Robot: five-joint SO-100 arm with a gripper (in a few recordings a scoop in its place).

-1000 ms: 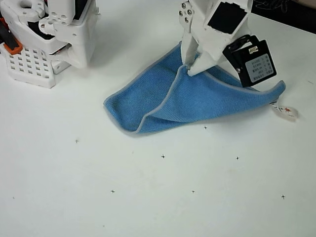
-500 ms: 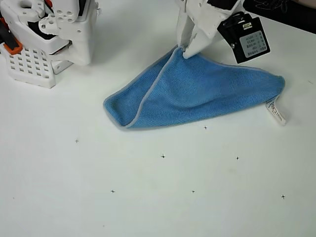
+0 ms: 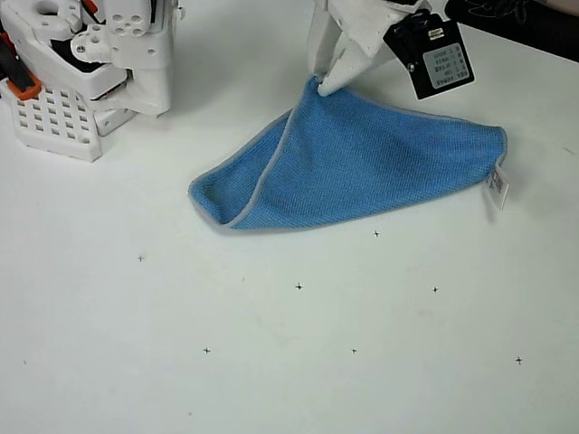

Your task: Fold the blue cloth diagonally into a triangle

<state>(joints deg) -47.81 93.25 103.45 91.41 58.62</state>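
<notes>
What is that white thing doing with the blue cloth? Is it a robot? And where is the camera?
Yes, it's a robot arm. The camera hangs above the table and looks straight down. At the arm's end is a gripper with two white fingers, like a pinching hand. They are pinching one corner of the blue cloth at the top. The cloth lies on the white table, folded over into a rough triangle. A little white tag sticks out at its right corner. The white block at top left is another robot arm.
</notes>
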